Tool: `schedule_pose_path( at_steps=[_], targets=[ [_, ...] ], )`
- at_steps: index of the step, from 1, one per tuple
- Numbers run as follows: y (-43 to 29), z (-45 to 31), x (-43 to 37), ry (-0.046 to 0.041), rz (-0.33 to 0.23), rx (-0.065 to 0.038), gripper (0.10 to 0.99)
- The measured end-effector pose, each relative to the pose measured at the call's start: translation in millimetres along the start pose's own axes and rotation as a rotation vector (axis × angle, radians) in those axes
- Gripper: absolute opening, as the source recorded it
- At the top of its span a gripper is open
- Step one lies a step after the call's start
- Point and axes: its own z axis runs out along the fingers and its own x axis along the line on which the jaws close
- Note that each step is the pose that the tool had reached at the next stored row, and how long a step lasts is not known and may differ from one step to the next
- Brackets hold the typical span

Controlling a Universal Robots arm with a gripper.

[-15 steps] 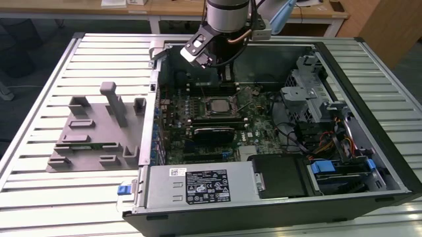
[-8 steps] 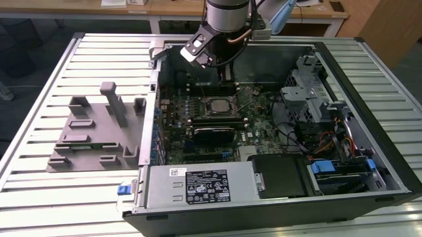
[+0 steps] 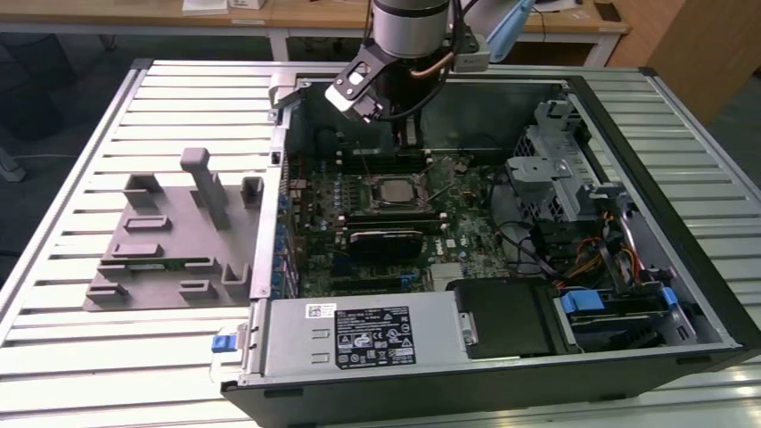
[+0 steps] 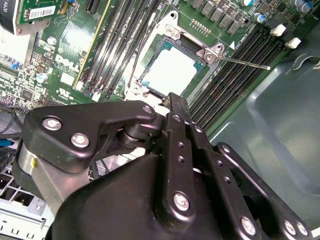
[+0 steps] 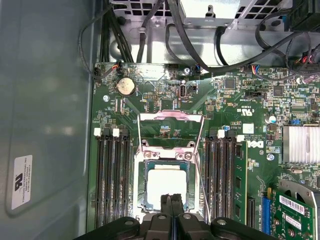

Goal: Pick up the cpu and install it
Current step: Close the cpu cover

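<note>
The big grey metal computer box (image 3: pixel 476 107) lies open on a table of long silver slats (image 3: pixel 71 357). Inside is a flat green motherboard (image 3: pixel 464 232) w/ lots of tiny parts.

The cpu (image 5: pixel 167 182), a small flat square chip w/ a shiny silver top, sits inside the black square socket frame (image 5: pixel 140 200) in the middle of the board. You can see it in the second wrist view (image 4: pixel 172 70) & in the exterior view (image 3: pixel 390 189) too. It lies flat, and its edges line up w/ the frame.

The thin silver metal lid (image 5: pixel 170 127) of the socket is flipped up & open, so the chip is not covered. A thin silver wire lever (image 4: pixel 245 62) sticks out beside the socket. Long black memory slots (image 5: pixel 110 175) run along both sides of it.

The black metal claw (image 5: pixel 172 200) hangs right over the cpu. Its two fingers are pressed together w/ only a thin line between them, & there is nothing in them. In the second wrist view the claw tip (image 4: pixel 176 97) is just by the chip's edge. Can't tell if it touches the chip. In the exterior view the claw (image 3: pixel 407 134) reaches down into the box.

A round silver button battery (image 5: pixel 125 86) sits on the board. On the exterior view's left, a grey plastic block holder (image 3: pixel 178 232) rests on the table beside the box.
</note>
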Motion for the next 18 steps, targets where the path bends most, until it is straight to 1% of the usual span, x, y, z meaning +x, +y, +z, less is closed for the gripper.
schedule_pose_path(
  at_steps=[3,7,9,15,18],
  targets=[
    [0.2,-3.6,0.0,0.0,0.0,0.0,0.106],
    [0.6,-11.7,0.1,-0.0001,0.0,0.0,0.106],
    [0.8,-14.6,0.1,0.0,0.0,0.0,0.106],
    [1.2,-15.2,0.1,0.0,0.0,0.0,0.106],
    [5.5,-15.0,0.0,0.0,0.0,0.0,0.106]
  ],
)
